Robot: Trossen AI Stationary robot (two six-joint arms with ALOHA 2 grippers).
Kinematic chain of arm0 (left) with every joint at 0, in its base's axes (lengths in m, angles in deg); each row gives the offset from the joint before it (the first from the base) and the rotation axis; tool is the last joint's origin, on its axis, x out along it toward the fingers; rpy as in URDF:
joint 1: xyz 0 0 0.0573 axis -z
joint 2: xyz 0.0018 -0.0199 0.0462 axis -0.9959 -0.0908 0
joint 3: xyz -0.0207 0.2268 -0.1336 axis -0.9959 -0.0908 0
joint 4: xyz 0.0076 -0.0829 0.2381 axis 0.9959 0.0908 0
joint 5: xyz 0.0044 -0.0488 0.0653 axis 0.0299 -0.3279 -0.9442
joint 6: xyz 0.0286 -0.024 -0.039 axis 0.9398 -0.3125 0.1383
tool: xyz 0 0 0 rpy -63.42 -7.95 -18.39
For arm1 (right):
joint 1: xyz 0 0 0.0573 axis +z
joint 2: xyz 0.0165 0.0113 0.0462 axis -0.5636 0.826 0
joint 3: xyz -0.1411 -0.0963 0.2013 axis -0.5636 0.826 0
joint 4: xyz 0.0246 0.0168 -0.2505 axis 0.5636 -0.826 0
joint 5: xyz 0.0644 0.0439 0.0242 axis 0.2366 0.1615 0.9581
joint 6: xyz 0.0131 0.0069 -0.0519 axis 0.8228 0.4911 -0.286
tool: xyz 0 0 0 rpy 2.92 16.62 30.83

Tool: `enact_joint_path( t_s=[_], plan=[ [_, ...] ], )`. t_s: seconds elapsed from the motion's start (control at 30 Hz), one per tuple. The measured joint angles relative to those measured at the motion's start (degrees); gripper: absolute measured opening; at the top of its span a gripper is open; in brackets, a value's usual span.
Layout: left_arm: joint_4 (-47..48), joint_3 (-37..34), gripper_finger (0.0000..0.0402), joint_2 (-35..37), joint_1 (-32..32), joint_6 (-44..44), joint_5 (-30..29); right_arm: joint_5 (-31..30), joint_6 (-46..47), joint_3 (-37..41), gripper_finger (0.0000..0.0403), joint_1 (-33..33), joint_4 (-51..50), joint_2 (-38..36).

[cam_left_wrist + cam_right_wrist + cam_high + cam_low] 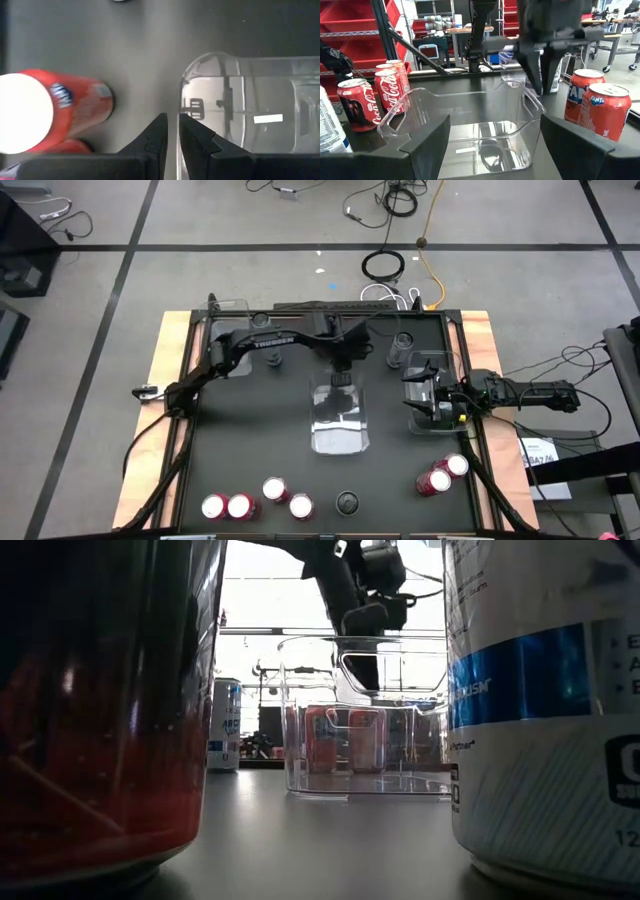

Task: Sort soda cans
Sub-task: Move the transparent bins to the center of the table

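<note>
Above the clear plastic bin [340,418], the left gripper [170,131] looks nearly closed, empty.

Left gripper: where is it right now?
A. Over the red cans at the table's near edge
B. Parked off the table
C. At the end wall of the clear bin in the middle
C: in the left wrist view the left gripper has one finger on either side of the clear bin wall, with only a narrow gap.
</note>
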Motion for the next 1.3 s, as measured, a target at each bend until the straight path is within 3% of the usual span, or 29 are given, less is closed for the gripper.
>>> enact_joint_path(
  t_s=[0.23, 0.53, 0.93, 1.07, 1.3],
  plan=[
    [4.48, 2.36, 0.0059, 3.61, -0.41, 0.47, -0.84, -0.03, 0.0, -0.02, 0.0303, -0.01, 0.03, 0.02],
    [19.1, 2.33, 0.0059, 11.34, -3.47, -2.72, -0.55, -0.02, 0.0, -0.02, 0.0303, -0.01, 0.02, 0.02],
    [22.16, 1.44, 0.0059, 21.06, -2.37, -6.61, -0.52, -0.02, 0.0, 0.0, 0.0303, 0.01, 0.0, 0.02],
    [17.52, -7.57, 0.0059, 26.35, 0.14, -9.02, -0.54, -0.02, 0.0, -0.02, 0.0303, 0.01, 0.0, 0.02],
    [-1.09, -37.84, 0.0059, 41.46, 3.87, -16.01, -2.14, -0.02, 0.0, -0.02, 0.0303, -0.02, 0.0, 0.02]
  ],
)
